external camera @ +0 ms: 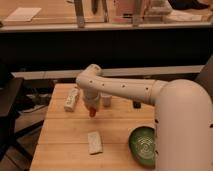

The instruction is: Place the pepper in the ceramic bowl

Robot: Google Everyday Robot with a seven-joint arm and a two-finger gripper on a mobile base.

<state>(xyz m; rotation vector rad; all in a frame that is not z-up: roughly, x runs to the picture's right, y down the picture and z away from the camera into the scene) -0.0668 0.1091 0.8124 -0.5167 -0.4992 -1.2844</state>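
Gripper clasping pepper; ceramic bowl well apart, rightward

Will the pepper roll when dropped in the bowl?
Probably light: the pepper looks tiny beside the ceramic bowl. Slim, it may roll on the glossy dish. The gripper holds it above the middle of the table.

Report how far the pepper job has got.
Done: the pepper is off the table, held by the gripper near the white cup. In hand: the carry. Left: the green bowl at the front right holds no pepper, so the gripper must move over it and let go.
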